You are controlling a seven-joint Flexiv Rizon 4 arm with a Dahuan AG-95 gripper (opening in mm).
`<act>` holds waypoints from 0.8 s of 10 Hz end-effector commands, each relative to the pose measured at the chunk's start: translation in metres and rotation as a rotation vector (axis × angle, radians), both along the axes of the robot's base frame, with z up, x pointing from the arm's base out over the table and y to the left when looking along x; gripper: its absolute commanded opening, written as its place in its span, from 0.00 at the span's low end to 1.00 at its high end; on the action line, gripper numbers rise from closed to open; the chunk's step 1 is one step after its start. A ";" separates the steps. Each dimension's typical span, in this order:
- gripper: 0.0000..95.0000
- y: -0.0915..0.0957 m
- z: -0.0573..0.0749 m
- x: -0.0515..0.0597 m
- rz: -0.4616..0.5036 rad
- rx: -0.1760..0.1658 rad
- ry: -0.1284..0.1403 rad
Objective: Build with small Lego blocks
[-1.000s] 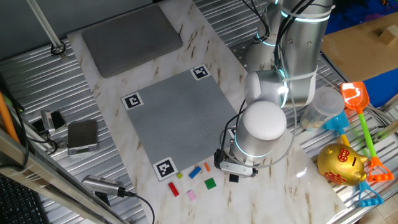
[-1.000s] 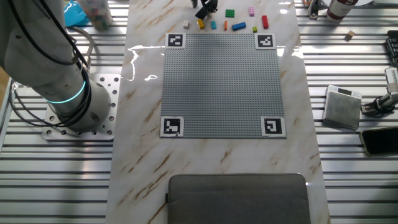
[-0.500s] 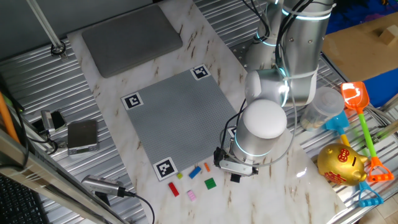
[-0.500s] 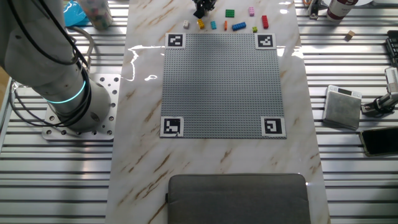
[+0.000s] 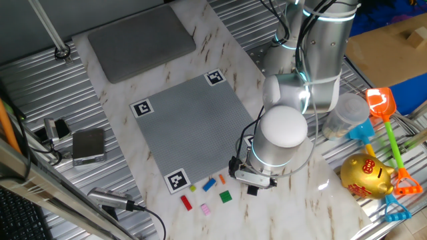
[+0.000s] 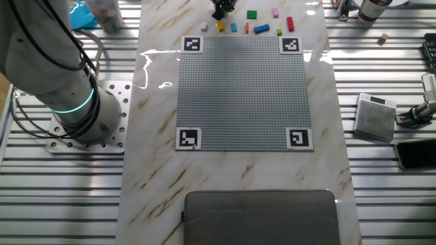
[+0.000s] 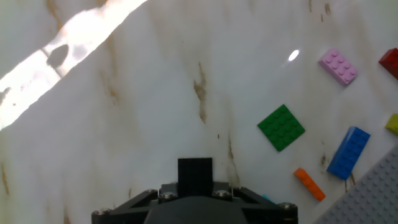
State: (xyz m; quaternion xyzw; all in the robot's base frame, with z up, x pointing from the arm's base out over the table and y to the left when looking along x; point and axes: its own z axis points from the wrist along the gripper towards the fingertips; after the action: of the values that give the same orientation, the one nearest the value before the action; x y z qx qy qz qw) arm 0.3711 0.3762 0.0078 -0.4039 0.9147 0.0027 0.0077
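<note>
My gripper (image 5: 251, 189) hangs low over the marble table just off the grey baseplate (image 5: 193, 127). It appears shut on a small black block (image 7: 194, 171), which sits at the bottom centre of the hand view. The same gripper shows at the far edge in the other fixed view (image 6: 221, 8). To the right of it lie loose blocks: green (image 7: 281, 127), pink (image 7: 339, 66), blue (image 7: 348, 152), orange (image 7: 309, 184) and red (image 7: 390, 62). The green (image 5: 225, 196), blue (image 5: 209, 184), red (image 5: 186, 203) and pink (image 5: 205, 209) blocks also show beside the baseplate corner.
A grey pad (image 5: 140, 40) lies at the far end of the table. A gold piggy bank (image 5: 365, 177), toy shovels (image 5: 383, 107) and a plastic jar (image 5: 347, 117) stand right of the arm. A small grey box (image 5: 88, 145) and cables lie on the left.
The gripper has closed further between the earliest frame and now and looks narrower in the other fixed view. The loose blocks have not moved.
</note>
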 end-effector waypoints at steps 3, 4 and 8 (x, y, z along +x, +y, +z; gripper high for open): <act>0.00 0.001 0.009 0.000 0.001 -0.006 0.002; 0.00 -0.001 0.010 0.001 0.008 -0.007 0.002; 0.00 -0.024 0.035 0.012 0.078 -0.003 0.023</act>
State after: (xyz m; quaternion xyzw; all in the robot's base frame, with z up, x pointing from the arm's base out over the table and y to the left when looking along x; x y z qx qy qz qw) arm 0.3827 0.3522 0.0410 -0.4361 0.8999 0.0054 -0.0018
